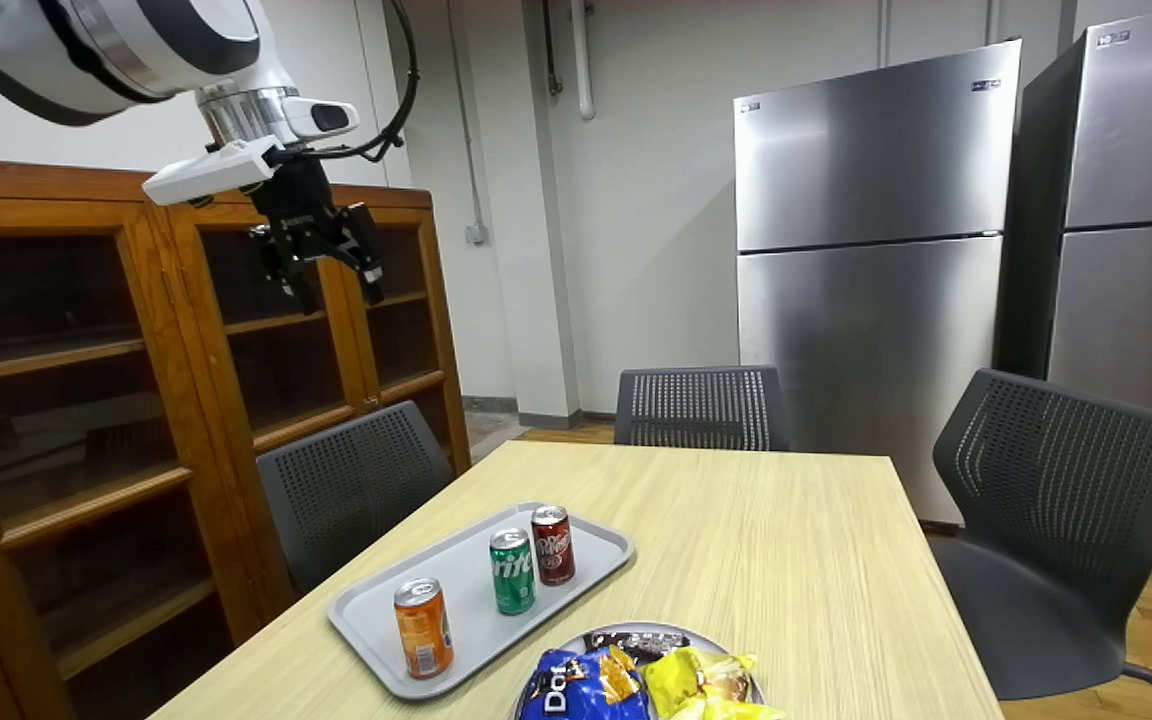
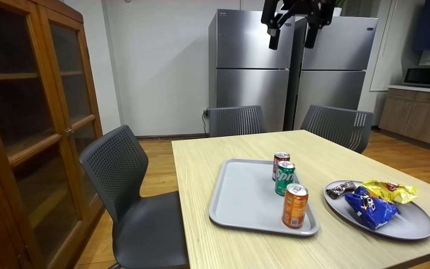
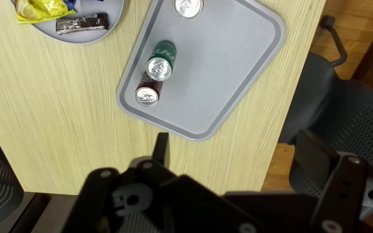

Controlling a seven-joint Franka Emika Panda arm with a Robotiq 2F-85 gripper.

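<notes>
My gripper point(image 1: 341, 293) is open and empty, high above the table, in both exterior views point(image 2: 292, 42). In the wrist view its fingers point(image 3: 233, 145) stand wide apart, beyond one end of the grey tray point(image 3: 212, 64). On the tray stand three upright cans: an orange can point(image 2: 295, 205), a green Sprite can point(image 2: 284, 178) and a dark red Dr Pepper can point(image 1: 553, 545). The Sprite can point(image 3: 159, 66) partly covers the Dr Pepper can point(image 3: 147, 94) in the wrist view. The orange can point(image 3: 188, 6) is cut off by the frame's top edge there. The gripper touches nothing.
A round grey plate point(image 2: 413, 224) beside the tray holds a blue Doritos bag point(image 2: 371, 209), a yellow bag point(image 2: 390, 191) and a dark wrapped bar point(image 3: 83, 23). Dark chairs point(image 2: 114, 168) surround the light wood table point(image 1: 756, 560). A wooden cabinet point(image 1: 176, 400) and fridges point(image 1: 866, 300) stand behind.
</notes>
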